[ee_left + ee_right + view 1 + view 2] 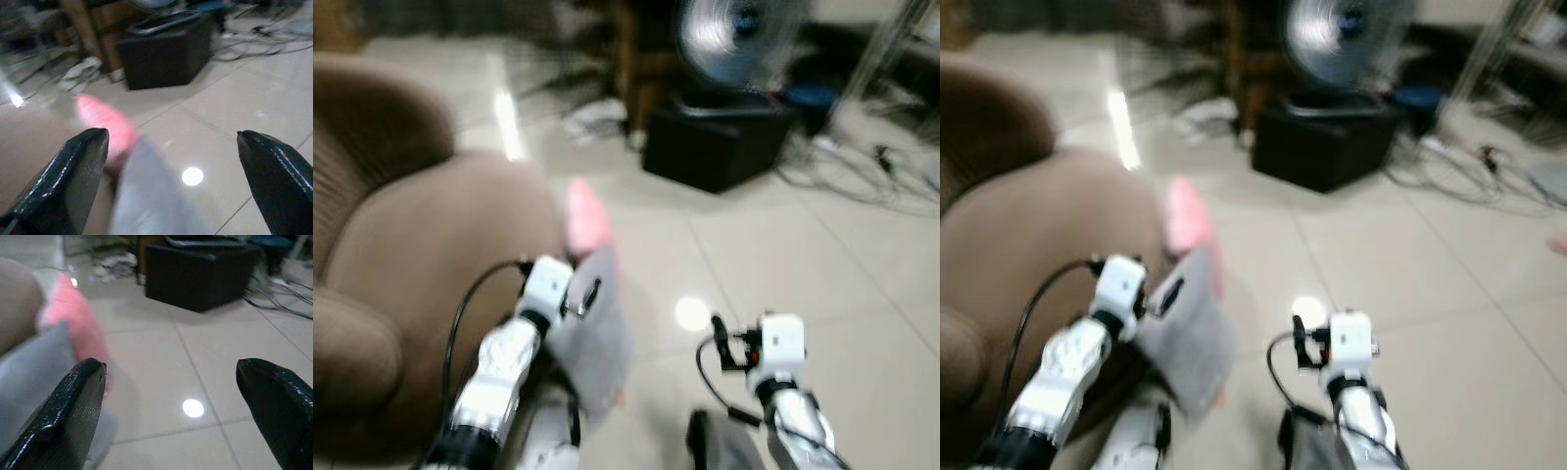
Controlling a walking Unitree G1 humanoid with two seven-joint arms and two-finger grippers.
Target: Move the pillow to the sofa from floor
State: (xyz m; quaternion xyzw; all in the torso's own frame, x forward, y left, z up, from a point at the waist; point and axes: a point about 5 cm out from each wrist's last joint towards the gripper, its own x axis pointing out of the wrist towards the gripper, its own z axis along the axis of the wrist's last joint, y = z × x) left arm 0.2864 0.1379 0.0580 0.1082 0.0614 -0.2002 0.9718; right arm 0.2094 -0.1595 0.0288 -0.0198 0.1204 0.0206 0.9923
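Apparently the step in hand is the approach: the grey pillow (pixel 592 338) leans on the floor (pixel 783 255) against the front of the brown sofa (pixel 431 264), with something pink (pixel 585 217), perhaps a second cushion, just behind it; blur makes that hard to settle. The left gripper (pixel 171 181) hovers just above the pillow, jaws spread wide and holding nothing; the right gripper (pixel 171 406), also spread and empty, points at bare floor beside the pillow. Next, I judge, both must close in on the pillow's sides before lifting it onto the sofa seat. A black box (pixel 715 142) stands well beyond the pillow; its contents cannot be made out.
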